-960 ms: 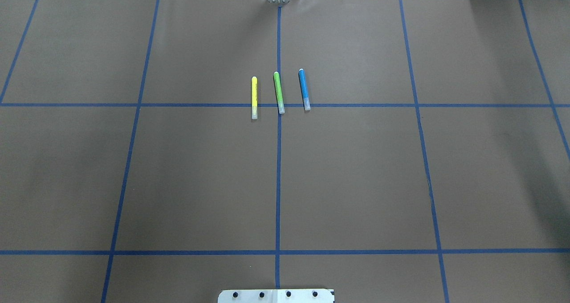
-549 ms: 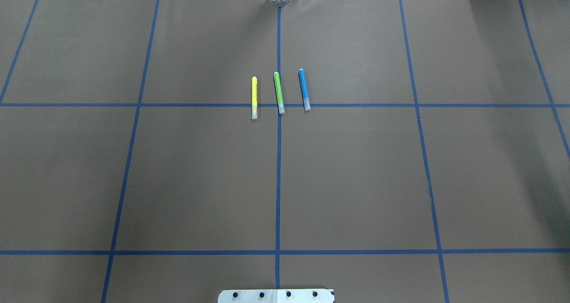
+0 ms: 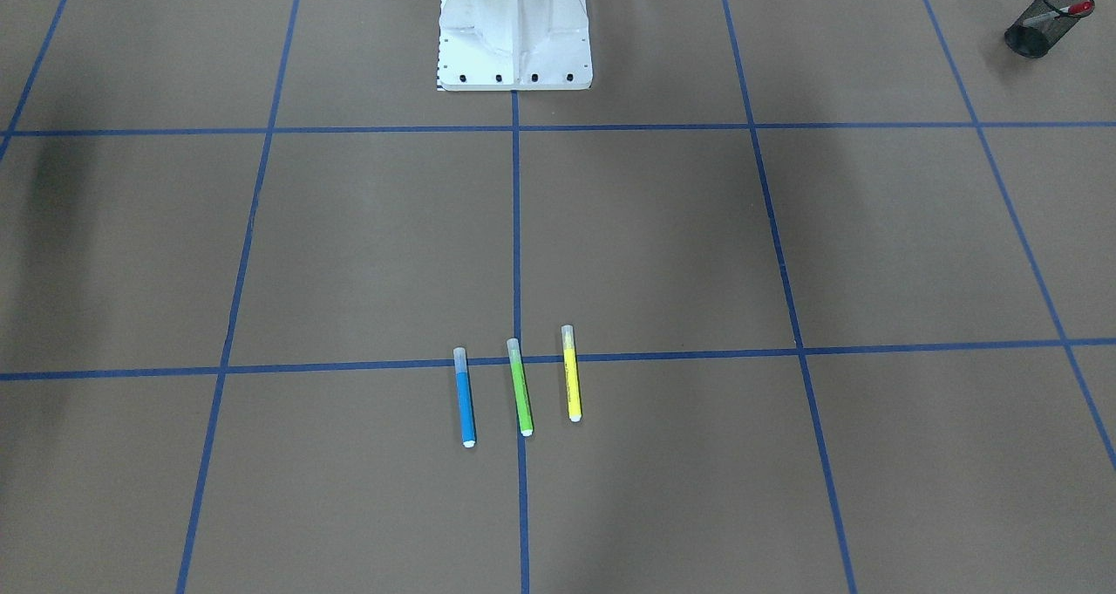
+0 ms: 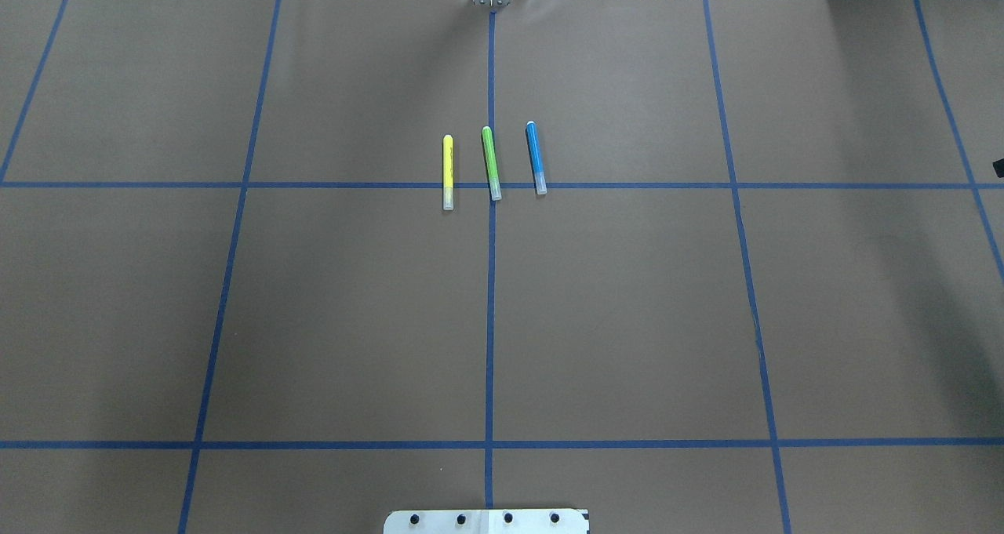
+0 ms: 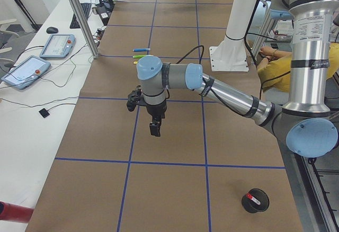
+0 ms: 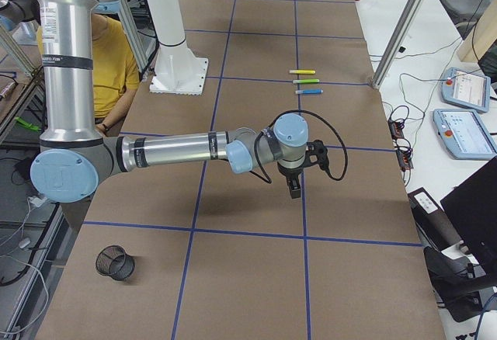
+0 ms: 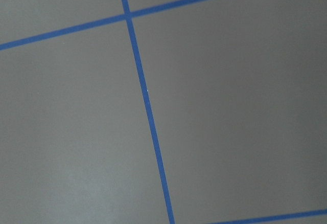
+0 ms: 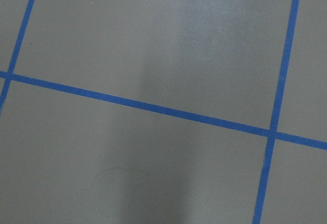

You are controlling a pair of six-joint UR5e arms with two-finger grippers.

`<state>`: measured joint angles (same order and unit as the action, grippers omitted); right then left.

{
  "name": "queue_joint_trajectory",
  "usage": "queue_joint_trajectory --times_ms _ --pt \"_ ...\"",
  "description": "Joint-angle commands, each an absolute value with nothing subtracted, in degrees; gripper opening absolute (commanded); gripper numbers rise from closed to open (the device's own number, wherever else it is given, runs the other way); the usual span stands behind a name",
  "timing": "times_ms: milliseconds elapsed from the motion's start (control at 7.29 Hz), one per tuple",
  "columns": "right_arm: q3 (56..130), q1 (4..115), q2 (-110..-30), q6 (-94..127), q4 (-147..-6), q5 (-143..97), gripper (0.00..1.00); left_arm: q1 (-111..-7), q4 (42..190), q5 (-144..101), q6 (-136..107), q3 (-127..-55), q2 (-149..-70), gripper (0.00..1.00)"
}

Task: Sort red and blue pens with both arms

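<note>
The blue pen (image 4: 536, 158) is seen lying flat on the brown-covered table (image 4: 627, 322), across a blue tape line (image 4: 627, 185). Its clear cap is turned toward the robot and its white end away. It is laid in a row of three, roughly parallel and set apart from one another. The green marker (image 4: 491, 163) is placed in the middle, and the yellow marker (image 4: 448, 172) lies beyond it, so the blue pen is at the end on the robot's right.

The red pen (image 3: 1068, 10) is found well apart from them. It is propped at a tilt in a black mesh cup (image 3: 1029, 36) at the robot's left end of the table, with a red end showing above the rim. A second mesh cup (image 6: 115, 262) is stood at the robot's right end.

The left arm (image 5: 228, 91) is stretched out low over the table, and the left gripper (image 5: 154, 130) is pointed down above bare covering. It is shown only from the side, so whether its fingers are spread or pressed together cannot be told. The right arm (image 6: 178, 154) is posed in the same way, with the right gripper (image 6: 294, 189) hung over bare covering — here too the fingers' state cannot be told. Both grippers are well apart from the markers, and only covering and tape lines are shown in the wrist views.
</note>
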<state>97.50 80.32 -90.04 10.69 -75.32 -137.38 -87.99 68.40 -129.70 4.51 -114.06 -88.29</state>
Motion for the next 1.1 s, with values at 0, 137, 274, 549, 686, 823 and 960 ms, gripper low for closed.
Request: queue_joint_trajectory --times_ms 0,137,274,549,686,823,960 --pt "97.82 79.28 -87.55 14.05 -75.32 -137.55 1.00 -93.66 78.97 -132.96 3.07 -106.39 -88.07 0.99" --pt "98.08 79.02 -86.58 16.06 -75.41 -137.90 1.00 -97.08 84.32 -137.07 3.08 -101.65 -87.54 0.99" --pt "99.13 78.40 -85.53 19.04 -75.50 -139.21 1.00 -99.12 87.77 -138.50 3.16 -99.34 -86.32 0.99" --pt "102.55 74.21 -83.42 28.17 -76.02 -139.22 1.00 -99.32 88.59 -138.34 3.08 -100.63 -84.47 0.99" --pt "102.66 72.09 -81.06 32.65 -76.20 -139.13 1.00 -99.23 88.59 -138.34 2.99 -100.63 -83.94 0.99" --pt "102.66 68.68 -78.51 37.83 -76.38 -138.78 1.00 -99.23 88.59 -138.34 2.81 -100.81 -83.76 0.99" --pt "102.66 65.34 -74.14 43.28 -79.94 -137.65 1.00 -99.23 88.59 -138.34 2.81 -100.72 -83.76 0.99"
